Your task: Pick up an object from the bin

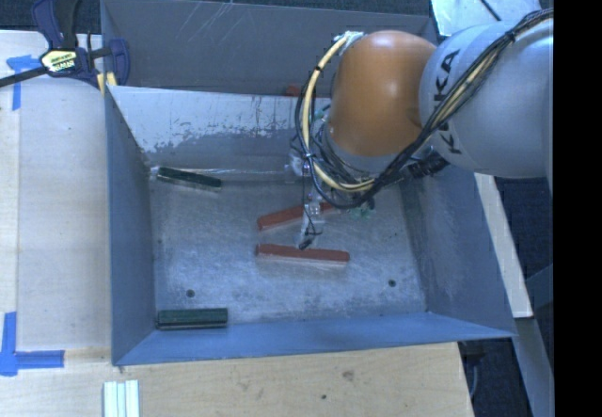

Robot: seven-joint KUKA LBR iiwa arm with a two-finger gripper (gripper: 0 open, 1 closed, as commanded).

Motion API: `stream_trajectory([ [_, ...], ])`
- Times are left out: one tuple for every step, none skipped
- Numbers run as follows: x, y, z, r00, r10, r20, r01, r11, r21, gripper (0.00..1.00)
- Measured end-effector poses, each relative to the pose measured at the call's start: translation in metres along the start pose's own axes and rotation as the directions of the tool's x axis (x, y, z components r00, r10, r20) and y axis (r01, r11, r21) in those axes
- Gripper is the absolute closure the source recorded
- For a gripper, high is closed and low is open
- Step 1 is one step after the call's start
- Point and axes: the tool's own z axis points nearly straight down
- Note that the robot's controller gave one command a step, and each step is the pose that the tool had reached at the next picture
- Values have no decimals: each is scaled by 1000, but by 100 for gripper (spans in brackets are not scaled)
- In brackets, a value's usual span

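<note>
Reddish-brown bar (303, 256), long and flat, lies almost level near the middle of the floor of the grey bin (129, 236), and I place the rest by it.

Farthest left of the bar and lower, close to the bin's near wall, sits a dark green block (192, 318), oblong and lying flat, well apart from it. Also left of the bar but higher, near the foot of the far wall, lies a slim dark pen-like stick (190, 179), slightly tilted, again well apart from it and from the block. The floor between these two and the bar is bare speckled metal.

Just above the bar's left half lies a shorter red-brown strip (280, 216), slanted a little, its right end running up to the gripper. The two reddish pieces are near each other but do not touch.

The gripper (308, 234) hangs down into the narrow space between them, its tip just over the upper edge of the reddish-brown bar, a little left of the bar's middle. Whether it touches the bar I cannot tell. How its jaws stand I cannot tell either, nor whether they have hold of anything.

Above and right of the bar bulges the wrist's orange cover (376, 90), looped by yellow and black cables (331, 182). Farther right, the thick silver arm (503, 104) leads away over the bin's right wall.
</note>
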Motion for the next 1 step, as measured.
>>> stream_trajectory([
  [-39,-18,90,997,-75,-4,75,997,-3,0],
])
